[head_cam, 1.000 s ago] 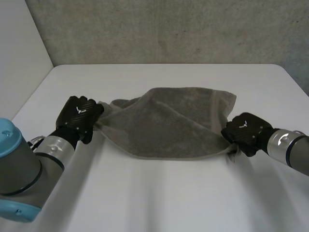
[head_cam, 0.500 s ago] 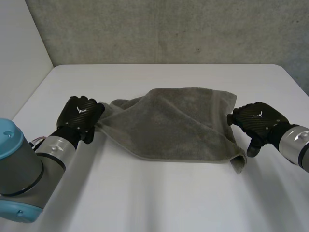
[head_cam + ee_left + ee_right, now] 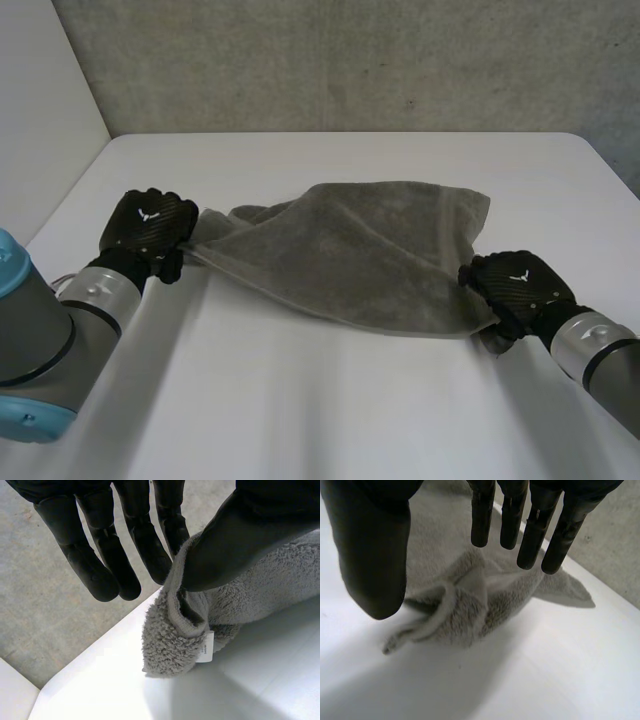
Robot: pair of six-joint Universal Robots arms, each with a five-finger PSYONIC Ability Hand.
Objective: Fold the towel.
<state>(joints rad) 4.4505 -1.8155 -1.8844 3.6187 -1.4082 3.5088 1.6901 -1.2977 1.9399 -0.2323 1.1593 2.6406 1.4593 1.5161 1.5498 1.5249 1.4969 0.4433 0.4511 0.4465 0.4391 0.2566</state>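
Rough grey concrete wall (image 3: pixel 350 60) backs a white table (image 3: pixel 320 400), and a grey towel (image 3: pixel 350 250) lies rumpled across the middle of that table, drawn out from side to side between the two hands. The left hand (image 3: pixel 148 222) is at the towel's left end, near the table's left edge. In the left wrist view its thumb (image 3: pixel 235 545) clamps a bunched corner of the towel against the side of the nearest of its straight fingers (image 3: pixel 145 540), while the other fingers stand clear of the cloth. A small white label (image 3: pixel 207 647) hangs from the hem just under the pinched corner. The right hand (image 3: pixel 515 283) sits over the towel's near right corner, towards the table's right edge. In the right wrist view its fingers (image 3: pixel 535 525) are straight and spread apart from the thumb, and they hold nothing. The twisted corner lies on the table under the palm, with the rest of the cloth running away past the fingertips.
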